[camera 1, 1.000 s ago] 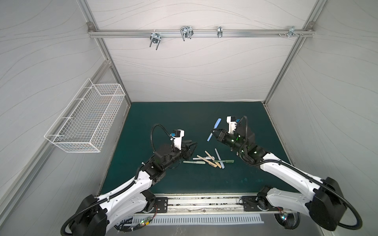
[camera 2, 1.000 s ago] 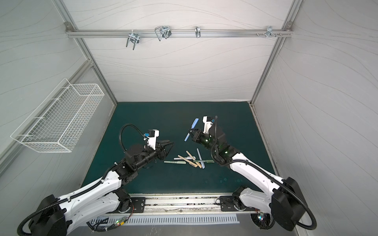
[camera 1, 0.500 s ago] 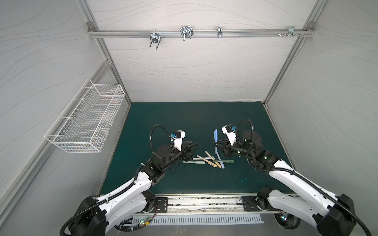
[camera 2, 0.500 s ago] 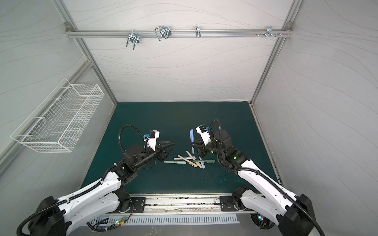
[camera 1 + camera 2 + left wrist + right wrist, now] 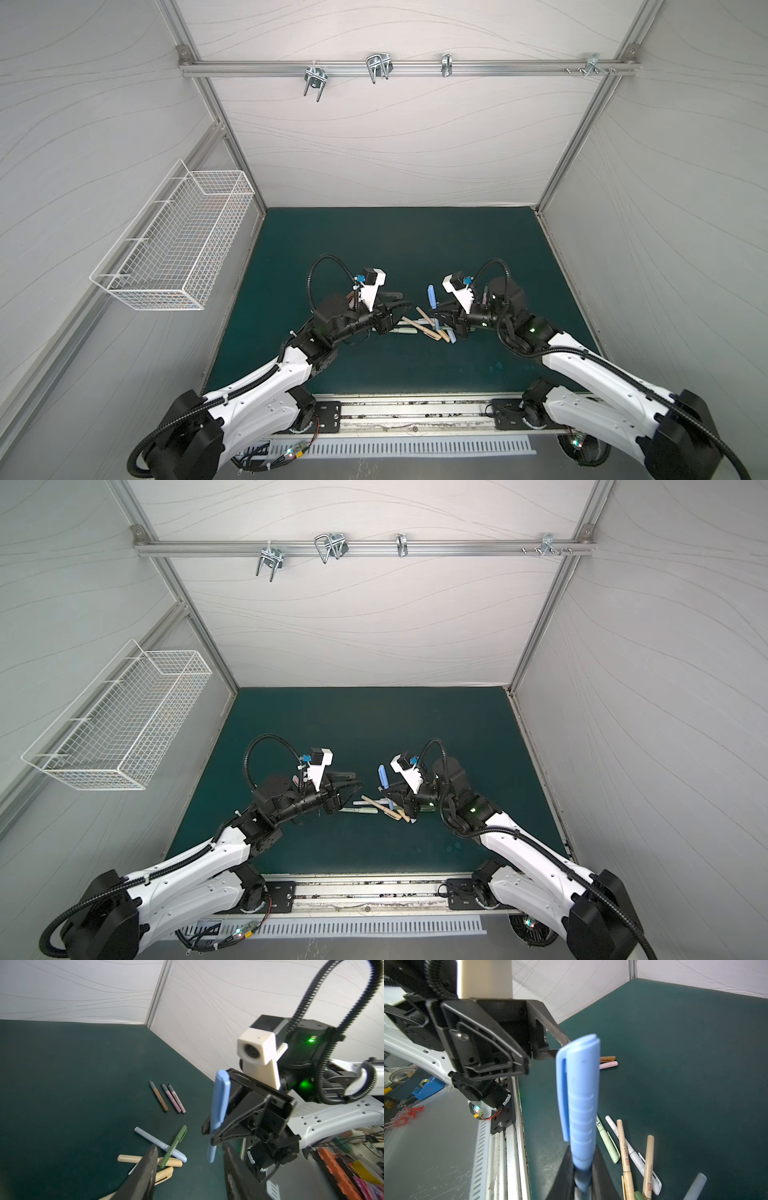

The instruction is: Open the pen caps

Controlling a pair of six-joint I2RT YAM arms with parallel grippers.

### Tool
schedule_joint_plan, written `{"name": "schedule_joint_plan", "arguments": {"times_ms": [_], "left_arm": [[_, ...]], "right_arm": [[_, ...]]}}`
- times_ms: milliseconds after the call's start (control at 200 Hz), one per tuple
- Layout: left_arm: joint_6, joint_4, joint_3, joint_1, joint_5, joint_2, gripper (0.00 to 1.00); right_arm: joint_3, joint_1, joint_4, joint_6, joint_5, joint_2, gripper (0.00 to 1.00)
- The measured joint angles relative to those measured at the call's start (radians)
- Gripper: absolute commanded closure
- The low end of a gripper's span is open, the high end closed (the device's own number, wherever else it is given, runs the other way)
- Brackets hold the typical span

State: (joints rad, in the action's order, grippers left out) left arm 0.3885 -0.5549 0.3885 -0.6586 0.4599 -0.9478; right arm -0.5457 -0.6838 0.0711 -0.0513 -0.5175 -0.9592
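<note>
Right gripper (image 5: 581, 1176) clamped tight on the blue pen (image 5: 219, 1109), low on its barrel; pen roughly upright above the mat (image 5: 374, 249), cap (image 5: 579, 1084) on. Left gripper (image 5: 190, 1147) half open, empty, facing it (not yet around the cap). Step: presenting for uncapping. Next: left closes on cap, pulls straight along the axis. Below, loose pens (image 5: 419, 328) wait.

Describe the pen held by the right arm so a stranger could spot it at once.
On the dark green mat, look near the middle, over the pile of pens. There the right tool clamps one light blue pen, cap on, standing nearly upright; every other pen lies flat on the mat.
</note>
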Motion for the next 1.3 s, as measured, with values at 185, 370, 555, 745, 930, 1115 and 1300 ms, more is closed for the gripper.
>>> {"name": "schedule_joint_plan", "arguments": {"times_ms": [185, 370, 555, 745, 930, 1115, 1300], "left_arm": [[-0.004, -0.011, 0.000, -0.024, 0.053, -0.018, 0.47], [-0.014, -0.011, 0.003, -0.037, 0.064, -0.039, 0.47], [-0.019, -0.009, 0.011, -0.056, 0.070, -0.072, 0.47], [-0.030, 0.002, 0.029, -0.080, 0.071, -0.094, 0.48], [-0.042, 0.022, 0.042, -0.090, 0.049, -0.110, 0.57], [-0.042, 0.042, 0.047, -0.091, 0.028, -0.119, 0.63], [-0.044, 0.051, 0.057, -0.091, 0.014, -0.121, 0.65]], "right_arm": [[-0.004, -0.017, -0.001, 0.007, 0.027, -0.017, 1.00], [-0.005, -0.039, -0.001, 0.017, 0.043, -0.026, 1.00], [-0.007, -0.064, -0.001, 0.026, 0.048, -0.055, 1.00], [-0.020, -0.097, -0.002, 0.042, 0.059, -0.087, 1.00], [-0.031, -0.129, -0.002, 0.060, 0.074, -0.100, 1.00], [-0.031, -0.142, -0.002, 0.071, 0.081, -0.104, 1.00], [-0.031, -0.154, -0.002, 0.081, 0.087, -0.105, 1.00]]}}
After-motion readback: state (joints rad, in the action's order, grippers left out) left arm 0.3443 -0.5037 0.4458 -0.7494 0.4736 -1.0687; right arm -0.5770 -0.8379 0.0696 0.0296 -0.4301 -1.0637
